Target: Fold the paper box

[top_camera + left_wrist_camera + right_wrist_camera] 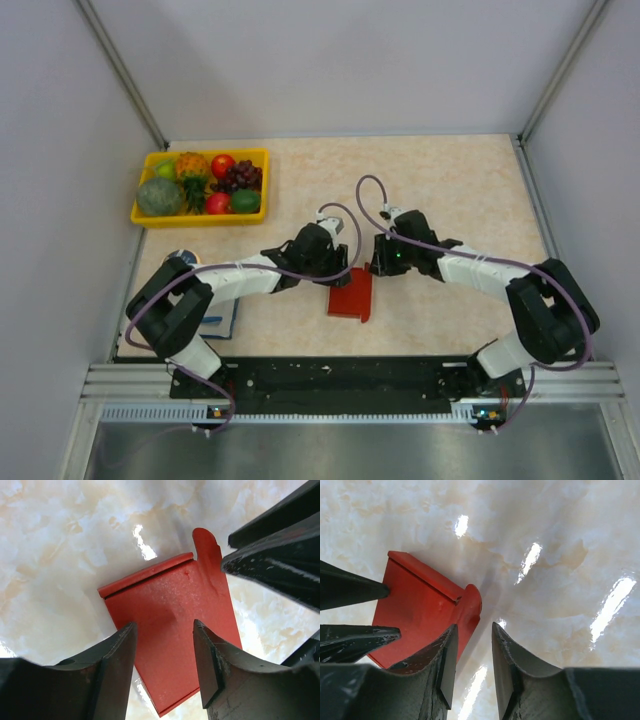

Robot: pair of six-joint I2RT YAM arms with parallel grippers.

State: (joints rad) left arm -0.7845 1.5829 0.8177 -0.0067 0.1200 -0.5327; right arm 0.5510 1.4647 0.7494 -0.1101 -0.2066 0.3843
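**Two open grippers at the red paper box, neither holding it**

Top view: the paper box point(351, 295) lies on the table point(450, 200), with the fruit tray point(190, 218) well off to its far left. The left gripper point(343, 268) and right gripper point(378, 264) crowd its far edge.
Left wrist: jaws apart, straddling the panel; here the folded lip point(147, 573) shows.
Right wrist: jaws slightly apart, empty, just beside the rounded tab point(473, 600). Best to pin the panel, then fold the tab along its crease.
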